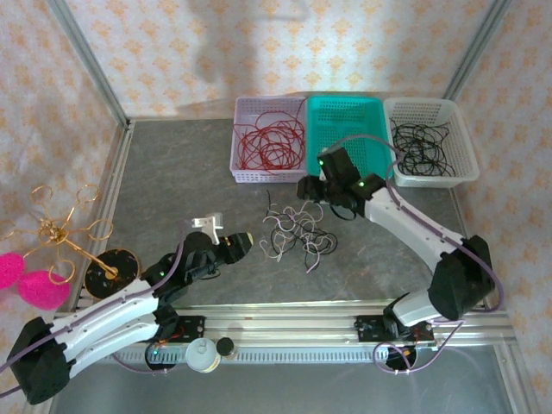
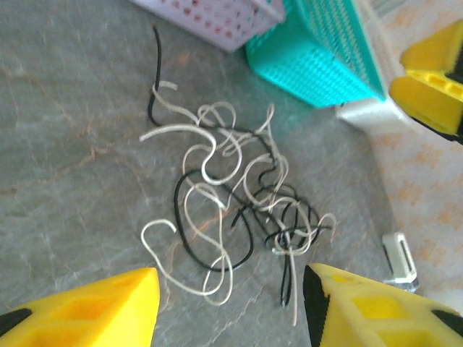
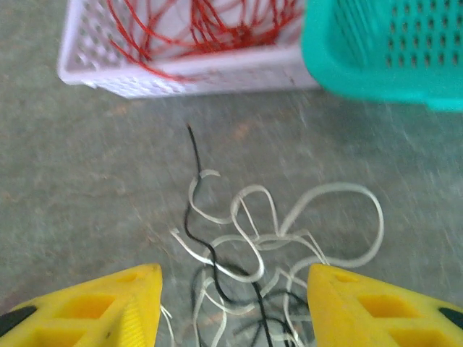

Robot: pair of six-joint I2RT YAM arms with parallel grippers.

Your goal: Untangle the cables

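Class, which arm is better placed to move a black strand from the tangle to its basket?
Probably right: the right gripper, open, sits at the tangle, nearer the white basket holding black cables.

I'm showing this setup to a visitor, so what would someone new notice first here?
Probably the loose tangle of white and black cables in the middle of the table. Next, three baskets along the far edge: a lilac basket of red cables, a teal basket in the middle, a white basket holding black cables. A gold wire stand sits at the left edge.
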